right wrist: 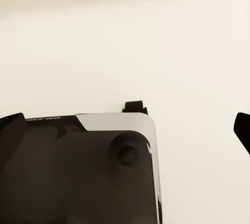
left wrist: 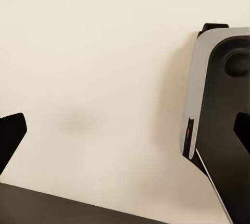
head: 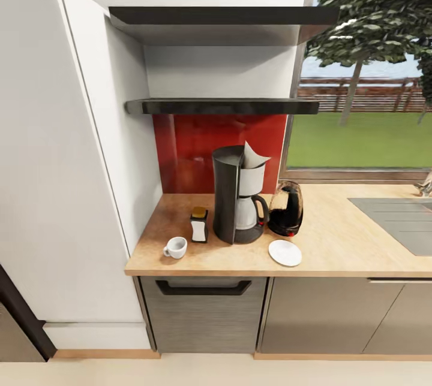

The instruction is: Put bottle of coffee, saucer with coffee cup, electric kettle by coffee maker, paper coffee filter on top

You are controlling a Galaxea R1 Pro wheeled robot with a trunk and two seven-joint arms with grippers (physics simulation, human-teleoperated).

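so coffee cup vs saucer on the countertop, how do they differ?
The coffee cup is a deep little vessel with a loop handle; the saucer is flat, wider and handle-free. The cup sits left of the coffee maker, the saucer right of it, apart and empty. Both are plain white.

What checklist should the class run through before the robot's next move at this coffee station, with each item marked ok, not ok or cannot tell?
1. Coffee maker on the countertop: ok.
2. Paper coffee filter on top of the coffee maker: ok.
3. Bottle of coffee on the counter beside the coffee maker: ok.
4. Electric kettle next to the coffee maker: ok.
5. Coffee cup on the saucer: not ok; the cup stands on bare counter on the far side of the machine from the saucer.
6. Grippers free to pick: ok; both wrist views show spread fingertips with nothing between.
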